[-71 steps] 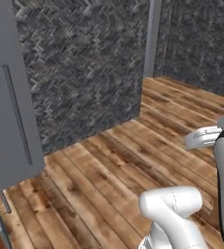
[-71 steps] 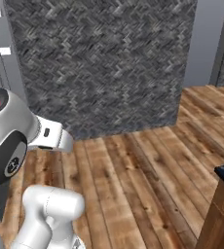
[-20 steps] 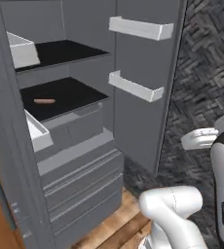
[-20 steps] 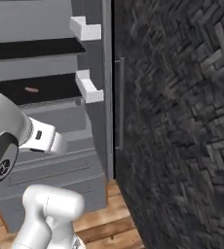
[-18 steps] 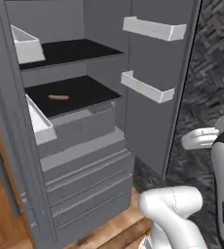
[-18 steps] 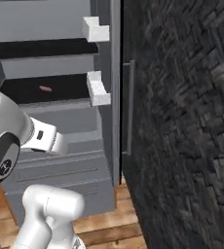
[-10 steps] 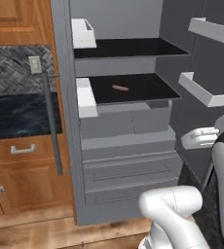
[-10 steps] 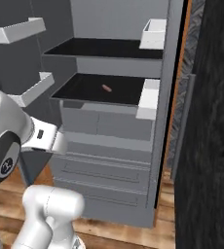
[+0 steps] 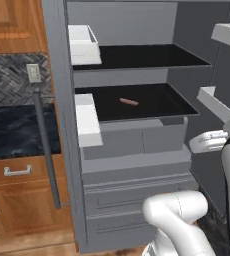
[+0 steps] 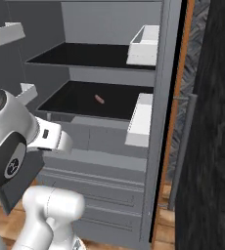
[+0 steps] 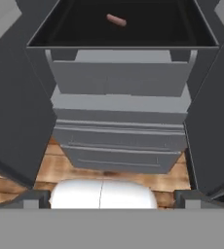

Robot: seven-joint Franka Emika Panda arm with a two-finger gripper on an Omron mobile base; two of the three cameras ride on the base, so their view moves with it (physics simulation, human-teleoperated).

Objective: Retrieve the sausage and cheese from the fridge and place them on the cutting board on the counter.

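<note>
The grey fridge [image 9: 137, 165] stands straight ahead with both doors swung wide. A thin reddish-pink sausage [image 9: 128, 102] lies alone on its lower dark shelf, also seen as the sausage [image 10: 99, 99] from the right and the sausage [image 11: 116, 20] at the top of the hand view. My gripper [image 11: 112, 198] is open, well back from the shelf and below it, with nothing between the fingertips [image 11: 36, 197]. The black marble counter [image 9: 12, 130] shows left of the fridge. The cheese and the cutting board are out of view.
White door bins [image 9: 85, 119] jut from the left door, and more bins [image 9: 213, 99] from the right door. Grey drawers [image 11: 119, 141] fill the fridge's bottom. Reddish cabinets [image 9: 17, 200] with silver handles stand under the counter. Wooden floor [image 11: 50, 170] lies in front.
The base has swung round, so the open fridge has slid to the middle of both base views and the counter has come into sight. The sausage has stayed on its shelf.
</note>
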